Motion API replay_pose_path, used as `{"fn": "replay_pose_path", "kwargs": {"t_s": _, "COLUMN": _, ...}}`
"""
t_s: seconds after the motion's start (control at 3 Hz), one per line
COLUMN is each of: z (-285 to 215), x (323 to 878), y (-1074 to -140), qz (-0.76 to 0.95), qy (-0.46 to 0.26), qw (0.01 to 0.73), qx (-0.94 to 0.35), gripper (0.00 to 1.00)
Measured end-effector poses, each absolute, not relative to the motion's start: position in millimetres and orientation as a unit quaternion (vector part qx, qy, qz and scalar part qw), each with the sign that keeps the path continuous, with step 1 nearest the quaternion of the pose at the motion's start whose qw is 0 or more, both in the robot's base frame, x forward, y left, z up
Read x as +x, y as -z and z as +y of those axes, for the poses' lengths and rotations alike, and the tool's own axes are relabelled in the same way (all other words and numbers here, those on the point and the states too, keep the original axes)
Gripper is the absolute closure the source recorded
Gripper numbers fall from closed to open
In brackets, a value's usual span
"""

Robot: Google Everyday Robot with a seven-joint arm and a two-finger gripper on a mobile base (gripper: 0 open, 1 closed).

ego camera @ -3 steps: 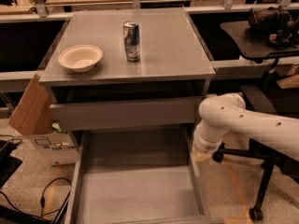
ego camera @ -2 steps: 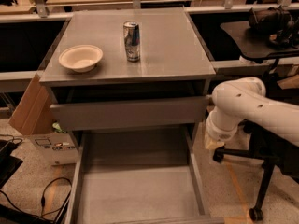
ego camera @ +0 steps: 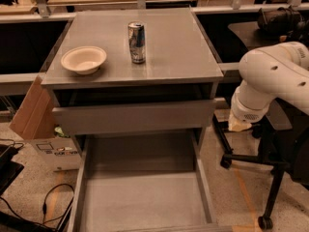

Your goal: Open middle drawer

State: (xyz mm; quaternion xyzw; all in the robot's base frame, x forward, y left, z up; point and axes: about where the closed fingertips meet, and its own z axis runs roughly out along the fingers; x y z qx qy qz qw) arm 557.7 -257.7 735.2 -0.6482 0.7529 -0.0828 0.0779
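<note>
Middle drawer sits right under the tabletop. Its flat front faces the camera, with the long axis running side to side, and below it the bottom drawer is pulled well out. The gripper hangs off the front panel's right end, at about panel height, so the drawer lies to its left in view. Gripper open or closed? I cannot tell. The bowl and can stand on top, clear of the action.

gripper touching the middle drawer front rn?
Apart. The camera view shows the gripper hanging to the right of the middle drawer, with a plain gap between it and the right end of the front panel.
</note>
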Motion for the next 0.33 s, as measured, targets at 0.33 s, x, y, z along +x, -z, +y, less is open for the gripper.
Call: {"fn": "replay_pose_path", "kwargs": {"t_s": 0.33, "z": -273.9, "x": 548.1, "y": -771.8, "qz": 0.787, "qy": 0.092, "qw": 0.094, "qx": -0.603, "gripper": 1.00}}
